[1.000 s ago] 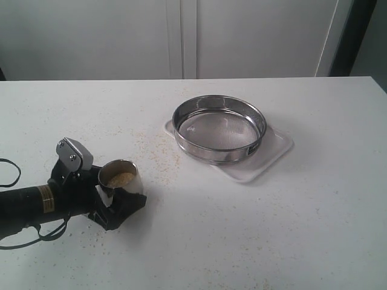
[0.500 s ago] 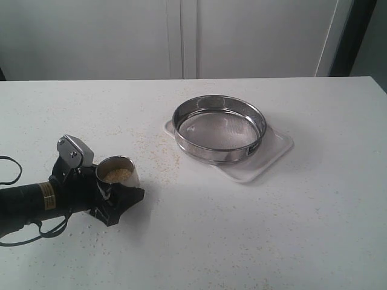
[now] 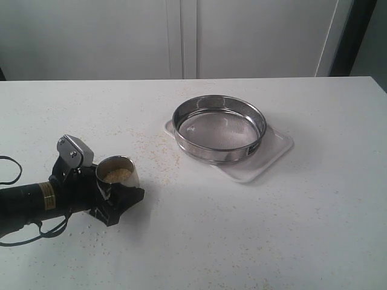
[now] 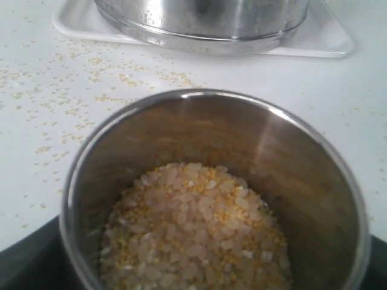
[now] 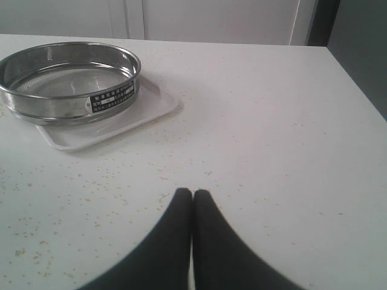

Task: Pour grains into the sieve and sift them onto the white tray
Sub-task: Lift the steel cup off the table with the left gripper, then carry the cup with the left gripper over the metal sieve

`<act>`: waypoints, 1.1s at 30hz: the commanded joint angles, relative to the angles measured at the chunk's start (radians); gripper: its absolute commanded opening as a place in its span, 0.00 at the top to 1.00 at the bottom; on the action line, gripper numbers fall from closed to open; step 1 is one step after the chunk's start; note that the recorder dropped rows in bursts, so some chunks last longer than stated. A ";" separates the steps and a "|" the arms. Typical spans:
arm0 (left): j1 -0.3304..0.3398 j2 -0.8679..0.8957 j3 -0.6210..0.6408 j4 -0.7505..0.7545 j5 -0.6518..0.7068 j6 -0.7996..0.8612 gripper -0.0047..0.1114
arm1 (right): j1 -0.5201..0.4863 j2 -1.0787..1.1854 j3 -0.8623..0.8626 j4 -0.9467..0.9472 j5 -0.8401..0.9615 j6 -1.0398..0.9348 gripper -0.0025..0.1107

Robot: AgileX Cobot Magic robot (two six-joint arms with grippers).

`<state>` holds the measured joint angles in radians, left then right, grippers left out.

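Observation:
A small steel cup (image 3: 119, 173) stands on the table at the left, part full of grains (image 4: 193, 229), yellow bits mixed with paler ones. My left gripper (image 3: 121, 188) is shut on the cup from the side; its black fingers (image 4: 24, 266) show at the cup's base. The sieve (image 3: 219, 128), wide with a steel rim and grey mesh, sits empty on the white tray (image 3: 275, 151) to the right of the cup and farther back. In the right wrist view my right gripper (image 5: 192, 193) hangs shut and empty above bare table, with the sieve (image 5: 69, 81) and tray (image 5: 109, 124) well ahead of it.
Stray grains (image 3: 158, 158) are scattered on the white table between the cup and the tray. A white cabinet wall (image 3: 181, 36) runs behind the table's far edge. A black cable (image 3: 9, 172) loops beside the left arm.
The left gripper's fingers closed in on the steel cup, and the cup shifted slightly left with them. Over the last half second nothing moved. The right gripper stayed shut.

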<state>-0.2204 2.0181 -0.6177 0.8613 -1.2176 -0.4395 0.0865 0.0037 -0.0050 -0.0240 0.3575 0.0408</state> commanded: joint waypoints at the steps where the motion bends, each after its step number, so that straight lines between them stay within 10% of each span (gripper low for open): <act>1: -0.004 -0.020 -0.002 -0.001 -0.003 -0.016 0.96 | -0.007 -0.004 0.005 -0.003 -0.014 -0.003 0.98; 33: -0.054 -0.202 -0.529 0.314 0.647 -0.557 0.96 | -0.007 -0.004 0.005 -0.003 -0.014 -0.003 0.98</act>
<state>-0.2525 1.8295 -1.1071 1.1670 -0.6143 -0.9745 0.0865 0.0037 -0.0050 -0.0240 0.3575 0.0408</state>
